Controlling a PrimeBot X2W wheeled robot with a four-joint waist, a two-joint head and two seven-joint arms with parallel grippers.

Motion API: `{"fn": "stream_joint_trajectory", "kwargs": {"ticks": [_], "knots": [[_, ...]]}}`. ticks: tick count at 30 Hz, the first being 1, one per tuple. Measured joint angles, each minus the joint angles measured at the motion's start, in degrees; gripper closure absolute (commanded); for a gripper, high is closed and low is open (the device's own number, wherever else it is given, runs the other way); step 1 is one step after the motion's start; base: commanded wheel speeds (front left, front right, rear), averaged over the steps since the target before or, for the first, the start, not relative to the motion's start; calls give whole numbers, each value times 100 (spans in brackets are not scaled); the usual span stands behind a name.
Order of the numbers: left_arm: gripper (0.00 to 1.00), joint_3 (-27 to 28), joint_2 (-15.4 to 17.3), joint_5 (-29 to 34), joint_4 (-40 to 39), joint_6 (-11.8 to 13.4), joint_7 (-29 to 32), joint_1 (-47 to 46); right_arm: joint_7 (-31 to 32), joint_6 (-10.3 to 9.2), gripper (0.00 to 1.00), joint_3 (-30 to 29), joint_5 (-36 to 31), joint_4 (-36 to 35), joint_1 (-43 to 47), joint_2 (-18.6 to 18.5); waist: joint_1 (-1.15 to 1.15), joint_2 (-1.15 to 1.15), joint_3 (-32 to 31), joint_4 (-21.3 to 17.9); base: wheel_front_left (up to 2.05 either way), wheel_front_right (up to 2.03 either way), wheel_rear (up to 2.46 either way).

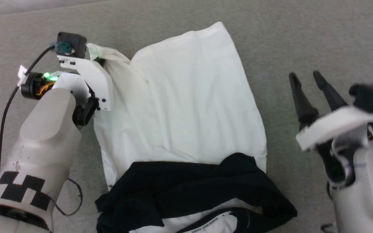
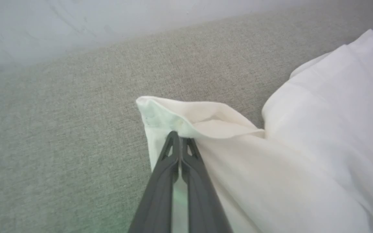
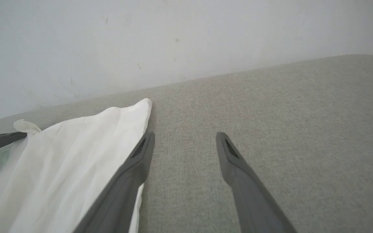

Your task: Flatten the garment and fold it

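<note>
Grey woven cloth covers the bench [image 1: 303, 32], and in the head view the garment [image 1: 186, 106] lies on it in the middle, its white panel spread fairly flat and running away from me. Its black part [image 1: 189, 184] is bunched across the near end, with a strip of white and a printed line showing below it at the bottom edge. My left tool [image 1: 94, 60] sits at the far left corner of the white panel, mostly hidden under its own wrist mount. The cloth there is drawn up into a small peak with creases running back from it. My right tool [image 1: 304, 77] is off to the right of the garment, apart from it, over bare bench, its two dark fingers spread.

In the left wrist view the two fingers are pressed together, clenched on the garment. Their tips meet right at the folded hem of that white corner [image 2: 173, 116], which curls open above them. Bare bench lies to the left.

In the right wrist view the fingers stand wide, released, with nothing between them but bench. The left one overlaps the edge of the white panel in this view; I cannot tell if it touches. A pale wall [image 3: 173, 32] rises behind the bench.
</note>
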Motion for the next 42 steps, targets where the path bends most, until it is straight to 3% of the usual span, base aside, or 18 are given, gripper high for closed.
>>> {"fn": "stream_joint_trajectory", "kwargs": {"ticks": [5, 13, 27, 28, 29, 30, 35, 42], "knots": [[100, -27, -124, 98, -375, 67, -559, 7, 802, 0, 0, -52, 437, 1048, -1137, -222, 0, 0, -48, 335, 0, 0, 0], [100, -159, -420, 162, -1040, 107, -855, -91, 1902, 0, 0, -5, 716, 2894, -2993, -454, -1, 0, 140, 876, 0, 0, 0], [100, -287, -561, 185, -1858, 149, -954, -191, 3155, 0, 0, 87, 116, 4969, -4732, -658, -2, 0, 824, 1504, 0, 0, 0], [100, -290, -557, 185, -1879, 149, -958, -187, 3294, 0, 60, 93, 65, 5060, -4824, -680, -3, 0, 844, 1535, 0, 0, 0], [100, -292, -549, 185, -1891, 151, -959, -179, 3433, 0, 90, 77, 47, 5150, -4913, -692, -3, 0, 859, 1560, 0, 0, 0], [100, -292, -539, 182, -1902, 151, -959, -168, 3554, -1, 100, 66, 40, 5231, -4987, -701, -3, 0, 865, 1577, 0, 0, 0], [100, -292, -485, 151, -1902, 152, -942, -122, 3435, -1, 100, 222, -52, 5298, -5015, -647, -2, 0, 788, 1567, 0, 0, 0], [100, -185, -331, 114, -1692, 192, -1115, -131, 1833, 1, 100, 449, -189, 4990, -4810, -765, -1, 0, 501, 1510, 0, 0, 0]]}}
